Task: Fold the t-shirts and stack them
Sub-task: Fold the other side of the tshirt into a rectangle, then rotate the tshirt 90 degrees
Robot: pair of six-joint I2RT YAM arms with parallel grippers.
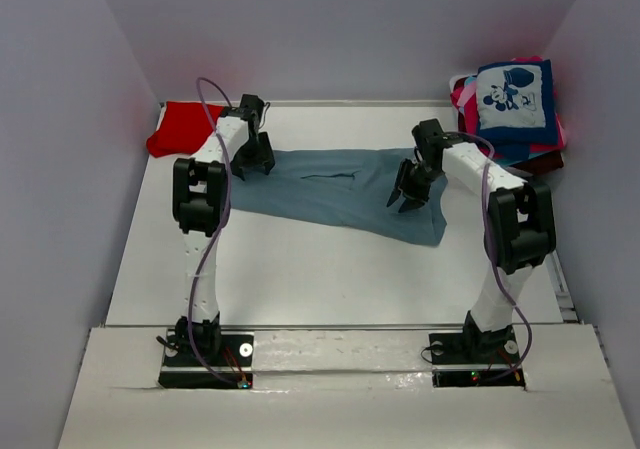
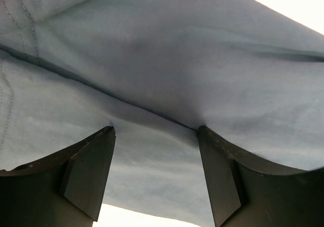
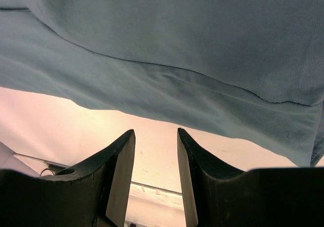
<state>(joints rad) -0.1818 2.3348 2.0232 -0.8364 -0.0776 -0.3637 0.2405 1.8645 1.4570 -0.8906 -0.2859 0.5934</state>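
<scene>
A plain grey-blue t-shirt (image 1: 340, 189) lies folded lengthwise into a long strip across the middle of the table. My left gripper (image 1: 254, 161) is at its left end. In the left wrist view the left gripper (image 2: 154, 129) is open wide, its fingertips (image 2: 107, 132) down on the grey-blue cloth (image 2: 167, 60), with cloth lying between them. My right gripper (image 1: 408, 199) is over the shirt's right part. In the right wrist view the right gripper (image 3: 156, 132) is open and empty over bare table, the shirt's edge (image 3: 167, 85) just beyond the tips.
A red t-shirt (image 1: 180, 129) lies bunched at the back left corner. A stack of folded shirts stands at the back right, a navy one with a cartoon-mouse print (image 1: 515, 97) on top and pink (image 1: 462, 97) below. Side walls stand close on both sides.
</scene>
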